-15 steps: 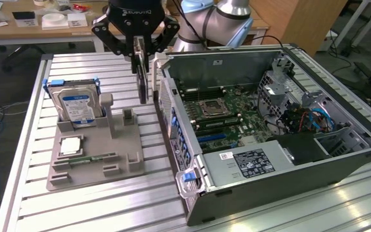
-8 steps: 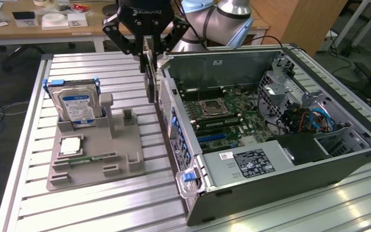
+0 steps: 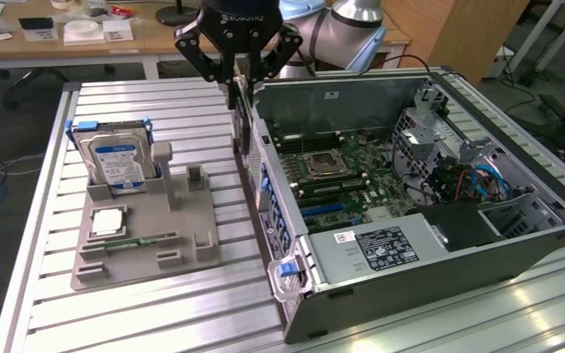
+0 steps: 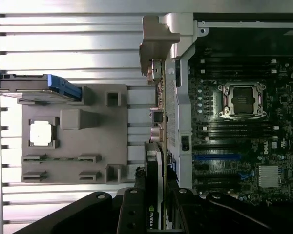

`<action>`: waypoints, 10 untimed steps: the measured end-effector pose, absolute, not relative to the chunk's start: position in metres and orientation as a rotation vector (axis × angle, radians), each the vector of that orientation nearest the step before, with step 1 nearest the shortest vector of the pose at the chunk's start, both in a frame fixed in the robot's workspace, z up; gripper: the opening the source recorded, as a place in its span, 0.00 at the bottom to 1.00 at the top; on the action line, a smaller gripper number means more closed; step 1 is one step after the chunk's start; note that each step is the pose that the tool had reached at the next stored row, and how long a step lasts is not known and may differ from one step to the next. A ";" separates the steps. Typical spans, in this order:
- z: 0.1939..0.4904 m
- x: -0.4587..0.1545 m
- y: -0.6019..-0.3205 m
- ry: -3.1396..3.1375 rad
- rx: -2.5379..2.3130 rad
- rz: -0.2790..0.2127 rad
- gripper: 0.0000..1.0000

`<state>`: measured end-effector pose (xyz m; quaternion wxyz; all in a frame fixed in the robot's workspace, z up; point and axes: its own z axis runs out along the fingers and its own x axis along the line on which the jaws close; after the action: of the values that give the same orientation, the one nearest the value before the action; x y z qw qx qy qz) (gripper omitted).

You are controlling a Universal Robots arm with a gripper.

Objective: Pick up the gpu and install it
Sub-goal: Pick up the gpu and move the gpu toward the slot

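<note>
Black two-finger gripper point(image 3: 240, 77) pinches the gpu point(image 3: 237, 110), a thin dark rectangular expansion card, held on edge with both fingers pressed to its flat faces. In the wrist view the card point(image 4: 155, 156) runs away from the gripper point(image 4: 156, 197) and ends in a bright metal bracket point(image 4: 158, 44). It hangs close along the rear wall of the open grey metal computer case point(image 3: 518, 243); cannot tell whether it clears that wall. The long blue expansion slot point(image 4: 217, 157) on the green motherboard point(image 3: 341, 169) lies well inside, apart from the card. The grey moulded parts holder point(image 3: 145, 243) on the slatted aluminium table point(image 3: 165, 316) carries the blue-labelled silver hard drive point(image 3: 115, 165). Risks as judged: the bracket snagging the wall on the way in; the card pivoting in a narrow pinch; its edge connector meeting the slot skewed, which would jam or stress the board.
</note>
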<state>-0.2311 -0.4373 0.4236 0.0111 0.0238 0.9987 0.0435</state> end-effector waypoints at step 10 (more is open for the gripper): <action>0.424 -0.208 -0.437 3.116 0.074 0.136 0.26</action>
<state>-0.2077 -0.4371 0.4236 0.0111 0.0238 0.9987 0.0435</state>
